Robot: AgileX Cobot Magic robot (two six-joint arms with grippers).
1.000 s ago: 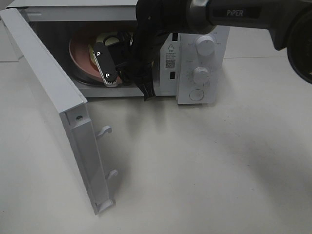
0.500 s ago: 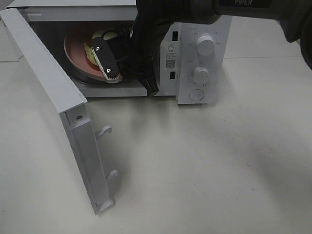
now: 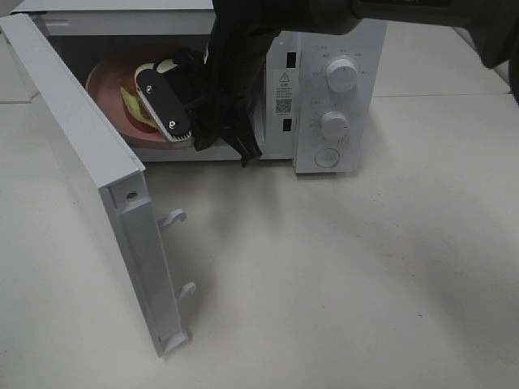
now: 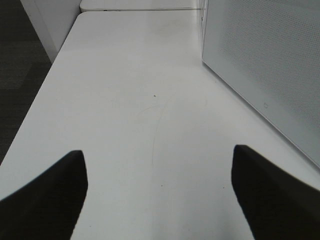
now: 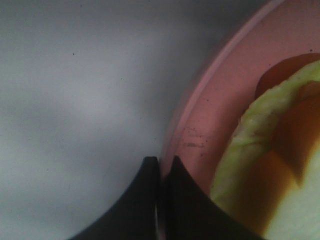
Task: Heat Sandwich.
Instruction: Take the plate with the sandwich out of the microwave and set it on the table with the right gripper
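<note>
The sandwich [image 3: 132,100], white bread with a green filling, lies on a round pink plate [image 3: 101,79] inside the open microwave [image 3: 324,97]. My right gripper [image 3: 174,128] reaches into the cavity from the right and is shut on the plate's near rim. The right wrist view shows the black fingertips [image 5: 150,175] pinched together on the plate [image 5: 215,85] at its edge, with the sandwich [image 5: 260,165] just beside them. My left gripper [image 4: 157,157] is open over bare white table with nothing between its fingers; the exterior high view does not show it.
The microwave door [image 3: 89,162] stands swung open toward the front left, its latch hooks [image 3: 174,217] pointing right. Two knobs and a button [image 3: 327,157] sit on the control panel. A white perforated panel [image 4: 270,60] stands close beside the left gripper.
The right gripper has moved left inside the cavity, and the pink plate with the sandwich has shifted left with it. The left gripper has not moved.
</note>
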